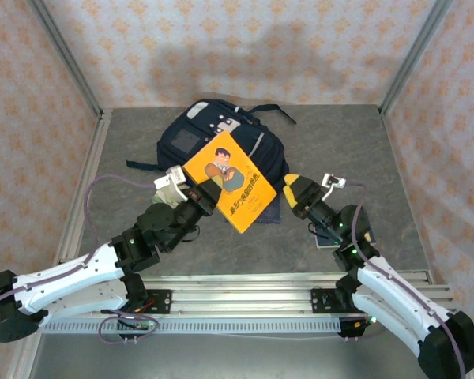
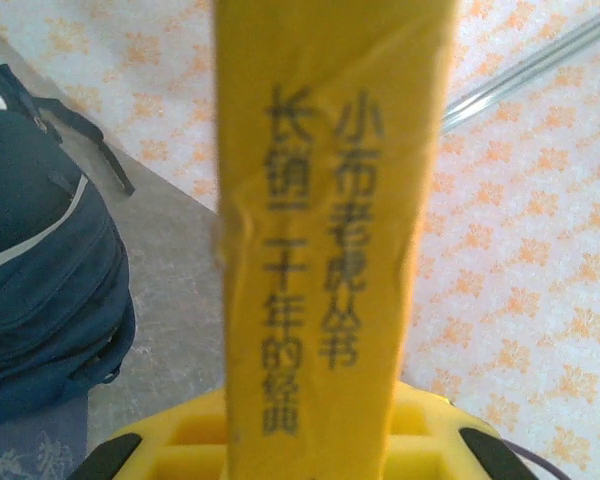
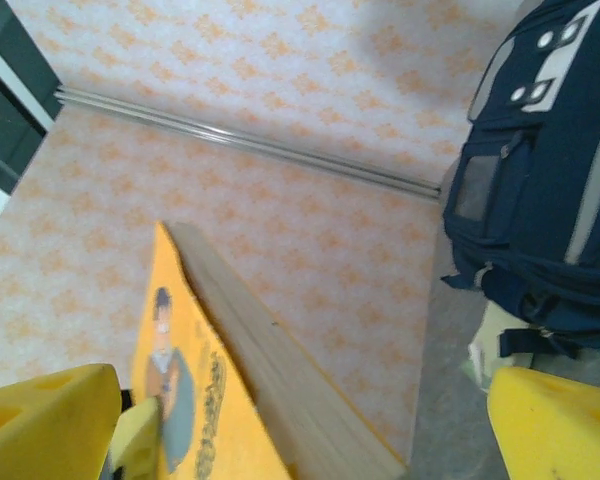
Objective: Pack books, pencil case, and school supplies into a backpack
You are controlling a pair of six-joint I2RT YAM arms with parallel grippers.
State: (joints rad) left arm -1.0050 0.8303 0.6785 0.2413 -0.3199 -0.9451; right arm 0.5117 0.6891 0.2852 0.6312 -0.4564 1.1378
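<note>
1. An orange-yellow book (image 1: 231, 185), cartoon cover up, hangs tilted in the air just in front of the backpack (image 1: 221, 134), overlapping the pack's near edge in the top view.
2. The left end effector (image 1: 201, 193), in front of the backpack and to its left, pinches the book by its lower left edge and carries it alone.
3. The right end effector (image 1: 294, 189) stands spread wide just beside the book's right corner, off the backpack's front right, gripping nothing.
4. The backpack lies flat on the grey counter (image 1: 347, 150); whether its main zip is open cannot be told.
5. Packing looks barely begun: this book is not yet inside the backpack, and the other books, the pencil case and the supplies are left to load.
</note>
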